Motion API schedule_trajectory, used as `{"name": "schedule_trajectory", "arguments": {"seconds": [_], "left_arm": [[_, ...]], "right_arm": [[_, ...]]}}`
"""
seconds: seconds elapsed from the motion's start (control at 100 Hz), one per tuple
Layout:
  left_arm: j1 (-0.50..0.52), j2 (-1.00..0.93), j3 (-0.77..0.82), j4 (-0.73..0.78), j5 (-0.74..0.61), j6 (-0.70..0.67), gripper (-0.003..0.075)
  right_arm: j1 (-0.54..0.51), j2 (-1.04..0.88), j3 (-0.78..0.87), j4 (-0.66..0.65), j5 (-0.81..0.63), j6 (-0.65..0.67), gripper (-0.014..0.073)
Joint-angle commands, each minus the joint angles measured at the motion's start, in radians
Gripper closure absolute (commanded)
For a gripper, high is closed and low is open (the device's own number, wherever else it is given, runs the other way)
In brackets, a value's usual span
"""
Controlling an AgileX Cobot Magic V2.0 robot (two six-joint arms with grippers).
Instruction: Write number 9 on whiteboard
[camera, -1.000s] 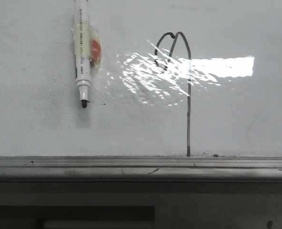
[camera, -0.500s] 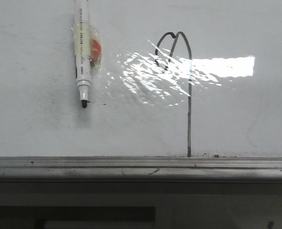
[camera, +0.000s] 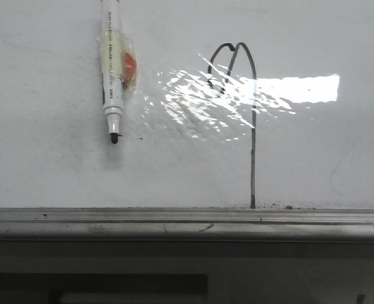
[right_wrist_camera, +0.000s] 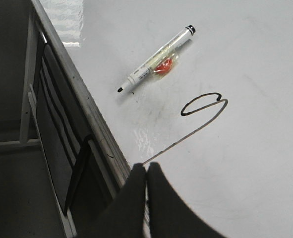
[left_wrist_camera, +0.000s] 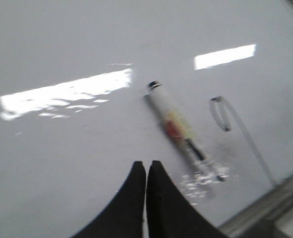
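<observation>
The whiteboard (camera: 54,164) fills the front view, glossy white with a bright glare patch. The number 9 (camera: 252,126) is drawn on it: a small pointed loop above a long straight stem that reaches the tray rail. It also shows in the left wrist view (left_wrist_camera: 225,116) and in the right wrist view (right_wrist_camera: 201,106). A white marker (camera: 112,69) with an orange patch lies on the board left of the 9, uncapped, tip toward the rail. My left gripper (left_wrist_camera: 146,164) is shut and empty, short of the marker (left_wrist_camera: 178,124). My right gripper (right_wrist_camera: 146,167) is shut and empty by the stem's foot.
A grey metal tray rail (camera: 187,223) runs along the board's bottom edge, and in the right wrist view (right_wrist_camera: 82,109) it separates the board from a dark frame and floor. Small black specks sit near the stem's foot.
The marker, the 9 and the glare have shifted a few pixels to the right in the front view. Nothing else differs.
</observation>
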Motion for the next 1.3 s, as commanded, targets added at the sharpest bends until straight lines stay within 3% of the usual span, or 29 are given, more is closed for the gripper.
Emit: {"name": "schedule_trajectory", "arguments": {"seconds": [0.0, 0.1, 0.16, 0.36, 0.54, 1.29], "left_arm": [[0.076, -0.016, 0.035, 0.261, -0.149, -0.246, 0.0741], [0.188, -0.054, 0.123, 0.613, -0.224, -0.602, 0.0741], [0.234, -0.069, 0.158, 0.712, -0.236, -0.65, 0.0741], [0.31, -0.1, 0.257, 0.683, -0.226, -0.669, 0.0741], [0.32, -0.145, 0.255, 0.699, 0.01, -0.669, 0.0741], [0.32, -0.145, 0.257, 0.7, 0.01, -0.669, 0.0741]], "right_arm": [[-0.006, 0.009, -0.026, -0.029, -0.065, 0.002, 0.0635], [-0.006, 0.009, -0.026, -0.029, -0.065, 0.002, 0.0635], [-0.006, 0.009, -0.026, -0.029, -0.065, 0.002, 0.0635], [-0.006, 0.009, -0.026, -0.029, -0.065, 0.002, 0.0635], [-0.006, 0.009, -0.026, -0.029, -0.065, 0.002, 0.0635], [-0.006, 0.009, -0.026, -0.029, -0.063, 0.002, 0.0635]]}}
